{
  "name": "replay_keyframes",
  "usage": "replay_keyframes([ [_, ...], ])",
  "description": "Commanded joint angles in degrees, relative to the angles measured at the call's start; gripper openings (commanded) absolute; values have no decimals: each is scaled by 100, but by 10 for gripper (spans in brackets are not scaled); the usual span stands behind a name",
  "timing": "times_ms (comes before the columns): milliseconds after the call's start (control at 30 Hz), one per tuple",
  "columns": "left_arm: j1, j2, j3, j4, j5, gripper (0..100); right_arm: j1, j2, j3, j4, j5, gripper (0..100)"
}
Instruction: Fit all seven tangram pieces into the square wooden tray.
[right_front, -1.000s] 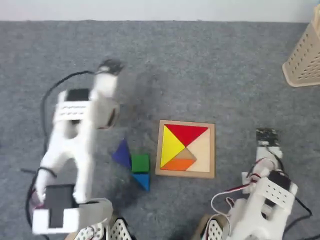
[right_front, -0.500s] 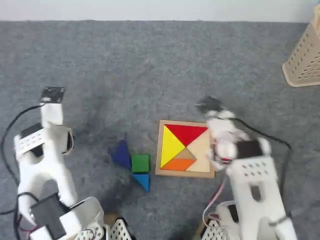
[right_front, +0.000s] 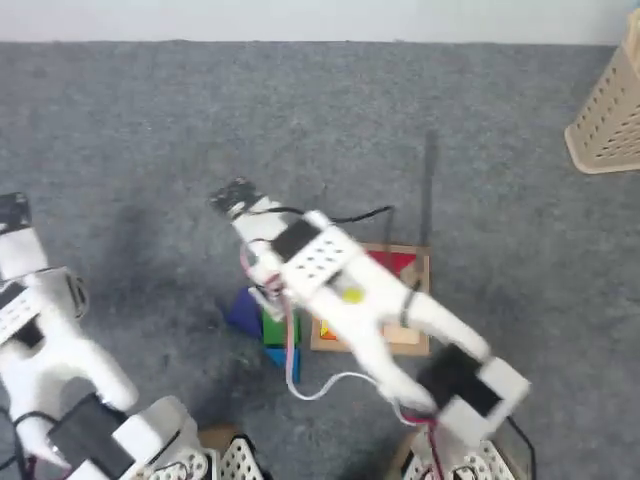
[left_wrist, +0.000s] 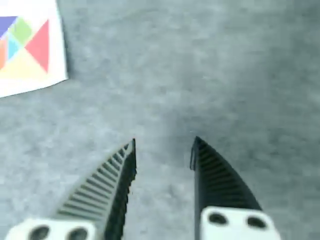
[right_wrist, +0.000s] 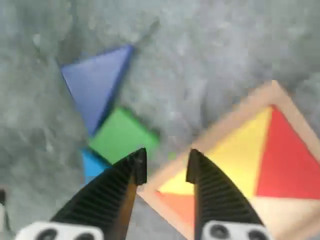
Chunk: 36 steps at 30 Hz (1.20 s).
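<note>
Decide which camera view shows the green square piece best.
The right wrist view: the green square piece lies close and almost whole, next to the dark blue triangle and the wooden tray. In the high view the right arm covers part of it. The left wrist view faces grey carpet elsewhere.

no readable text, no labels or numbers, no signs anywhere

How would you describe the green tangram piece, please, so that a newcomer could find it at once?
Find the square wooden tray. Three loose pieces lie clustered just off one of its sides; the green piece is the middle one, between the dark blue triangle and the light blue triangle. It alone is green and square, not triangular.
</note>
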Motion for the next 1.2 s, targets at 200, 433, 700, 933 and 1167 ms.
replay_keyframes([
  [200,-343,-255,-453,-123,-114,175,-1024,242,-686,251,-440,238],
  [433,-343,-255,-453,-123,-114,175,-1147,804,-756,242,-686,203],
  [700,-343,-255,-453,-114,-114,175,-954,1077,-1037,259,-1354,272],
  [933,44,-308,-453,246,-123,175,-171,796,-1512,945,-1020,218],
  [1167,967,-1046,-989,2075,-607,174,1323,-681,-1864,1815,-149,76],
])
